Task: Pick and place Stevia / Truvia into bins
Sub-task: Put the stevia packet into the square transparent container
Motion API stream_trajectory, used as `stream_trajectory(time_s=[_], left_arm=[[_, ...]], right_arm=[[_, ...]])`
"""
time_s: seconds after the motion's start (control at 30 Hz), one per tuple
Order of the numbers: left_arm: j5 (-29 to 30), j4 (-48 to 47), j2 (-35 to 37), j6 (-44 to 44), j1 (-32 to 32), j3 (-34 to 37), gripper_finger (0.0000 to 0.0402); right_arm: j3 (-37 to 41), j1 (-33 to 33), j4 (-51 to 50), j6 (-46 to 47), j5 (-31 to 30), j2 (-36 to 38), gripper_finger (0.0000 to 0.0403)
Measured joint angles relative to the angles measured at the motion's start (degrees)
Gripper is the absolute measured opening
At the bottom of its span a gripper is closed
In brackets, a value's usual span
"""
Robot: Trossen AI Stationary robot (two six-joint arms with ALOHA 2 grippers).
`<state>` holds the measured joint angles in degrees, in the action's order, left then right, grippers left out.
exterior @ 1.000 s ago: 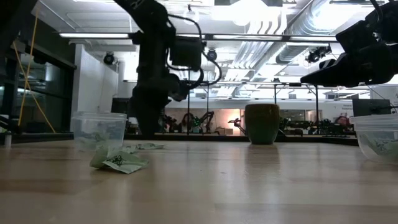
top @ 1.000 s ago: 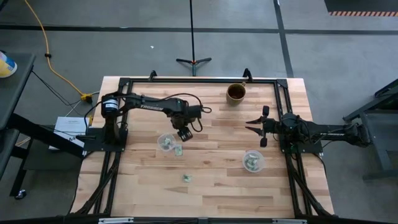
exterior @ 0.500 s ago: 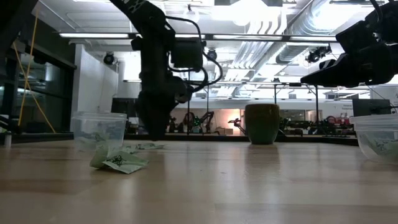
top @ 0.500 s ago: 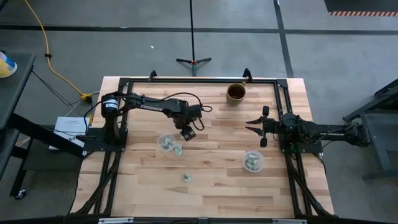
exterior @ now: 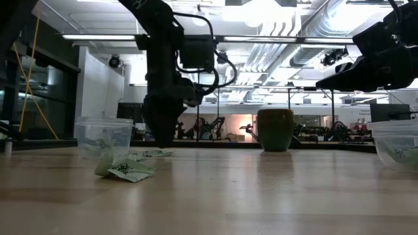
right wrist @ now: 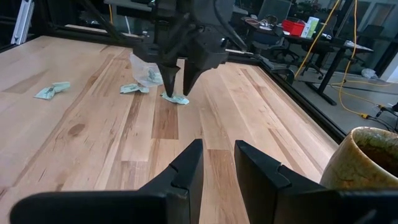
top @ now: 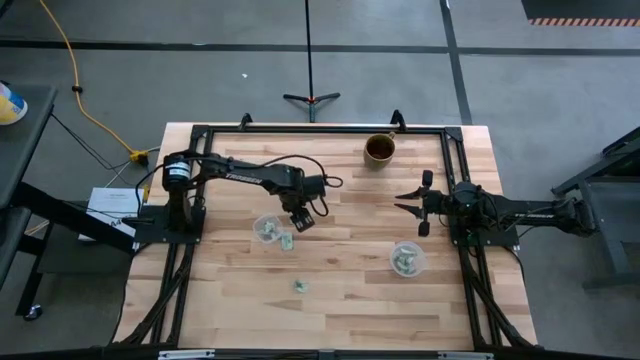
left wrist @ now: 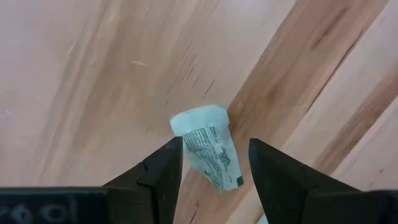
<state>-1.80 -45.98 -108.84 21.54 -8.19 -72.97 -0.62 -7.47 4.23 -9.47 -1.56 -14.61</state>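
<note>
The left hand is hanging just above the worktop beside the left cup, fingers apart and straddling one loose packet, likely lining up a pinch. Another packet is lying next to that cup, one farther off. The right hand is waiting well away from that cup, behind the right cup, fingers apart.

From overhead, the black left tool covers the pale green paper sachet beneath it. In the low view that sachet is visible below the tool. The clear round plastic cup at the right is cut off by the picture's edge, as is the brown glazed cup in the right wrist view.
</note>
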Motion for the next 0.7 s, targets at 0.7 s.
stream_trajectory(time_s=[0.7], left_arm=[[2.4,4.6,0.2,1.2,0.7,4.6,0.0215]], right_arm=[[0.0,0.0,-0.2,0.0,0.0,0.0,0.0083]])
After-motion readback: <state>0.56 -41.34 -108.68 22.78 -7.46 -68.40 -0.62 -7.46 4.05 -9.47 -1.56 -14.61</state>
